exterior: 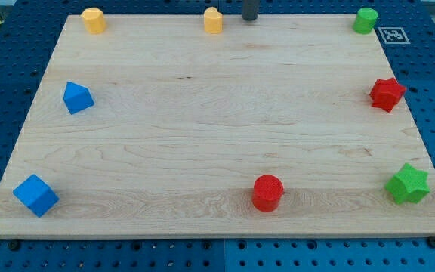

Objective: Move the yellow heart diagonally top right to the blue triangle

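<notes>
The yellow heart [213, 20] sits at the top edge of the wooden board [202, 143], near the middle. The blue triangle [77, 97] lies on the view's left side, below and far left of the heart. My tip [249, 19] is at the view's top, just right of the yellow heart, with a small gap between them. Only the lowest part of the rod shows.
A yellow hexagon [93, 20] sits at the top left. A blue cube [35, 194] is at the bottom left. A red cylinder [267, 192] is at the bottom middle. A green star [408, 183], a red star [387, 94] and a green cylinder [365, 20] line the right side.
</notes>
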`<state>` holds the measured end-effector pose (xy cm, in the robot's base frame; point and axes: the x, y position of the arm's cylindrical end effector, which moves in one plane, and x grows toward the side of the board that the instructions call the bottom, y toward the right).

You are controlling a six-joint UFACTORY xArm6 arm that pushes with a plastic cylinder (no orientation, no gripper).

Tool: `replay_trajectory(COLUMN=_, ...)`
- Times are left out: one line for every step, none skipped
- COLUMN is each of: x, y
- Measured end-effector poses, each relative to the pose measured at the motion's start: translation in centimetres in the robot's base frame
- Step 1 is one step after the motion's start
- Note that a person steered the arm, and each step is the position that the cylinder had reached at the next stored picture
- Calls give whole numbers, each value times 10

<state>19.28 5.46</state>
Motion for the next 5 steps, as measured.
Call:
replay_trajectory(x=0, y=0)
replay_trajectory(x=0, y=-1)
replay_trajectory(x=0, y=-12)
replay_trajectory(x=-1, y=-26)
replay_trajectory(x=0, y=-42)
